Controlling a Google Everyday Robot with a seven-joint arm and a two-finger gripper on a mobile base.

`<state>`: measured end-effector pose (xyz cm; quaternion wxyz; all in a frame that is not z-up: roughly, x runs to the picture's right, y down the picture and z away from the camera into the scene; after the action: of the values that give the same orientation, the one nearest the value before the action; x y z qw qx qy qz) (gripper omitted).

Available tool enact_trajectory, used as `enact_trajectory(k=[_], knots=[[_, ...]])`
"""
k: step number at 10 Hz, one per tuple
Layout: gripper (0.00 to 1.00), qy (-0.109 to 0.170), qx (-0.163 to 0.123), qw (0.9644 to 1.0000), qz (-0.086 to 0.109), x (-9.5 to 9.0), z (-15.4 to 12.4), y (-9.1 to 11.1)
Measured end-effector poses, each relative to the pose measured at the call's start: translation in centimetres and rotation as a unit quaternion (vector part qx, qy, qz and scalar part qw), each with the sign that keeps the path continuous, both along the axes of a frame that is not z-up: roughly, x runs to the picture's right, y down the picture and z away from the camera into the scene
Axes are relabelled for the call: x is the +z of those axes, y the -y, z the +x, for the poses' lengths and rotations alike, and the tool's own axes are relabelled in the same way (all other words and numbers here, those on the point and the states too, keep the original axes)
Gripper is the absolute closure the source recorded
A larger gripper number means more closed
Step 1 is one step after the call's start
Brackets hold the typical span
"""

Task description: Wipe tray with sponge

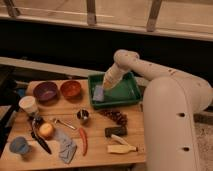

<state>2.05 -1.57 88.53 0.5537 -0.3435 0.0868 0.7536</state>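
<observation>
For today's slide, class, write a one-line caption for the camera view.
Gripper shut on the sponge, pressing it at the left end of the tray.

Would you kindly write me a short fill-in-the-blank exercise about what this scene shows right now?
1. The sponge lies inside the green ____.
2. The gripper is over the tray's ____ half, at the sponge.
3. The orange bowl sits between the tray and the ____ bowl.
4. The sponge's colour is light ____.

Missing words: tray; left; purple; blue
</observation>
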Motion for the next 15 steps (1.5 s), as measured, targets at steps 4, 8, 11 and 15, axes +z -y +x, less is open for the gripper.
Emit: enact_trajectory(k=[4,8,11,15], knots=[[1.0,-0.034,0.019,0.9992,0.003,3.7,3.7,3.7],[1.0,-0.025,0.032,0.9992,-0.005,5.9,4.3,5.3],[1.0,0.006,0.031,0.9995,-0.011,4.6,1.3,3.6],[1.0,0.017,0.013,0.9995,-0.022,2.0,-1.1,-0.2]])
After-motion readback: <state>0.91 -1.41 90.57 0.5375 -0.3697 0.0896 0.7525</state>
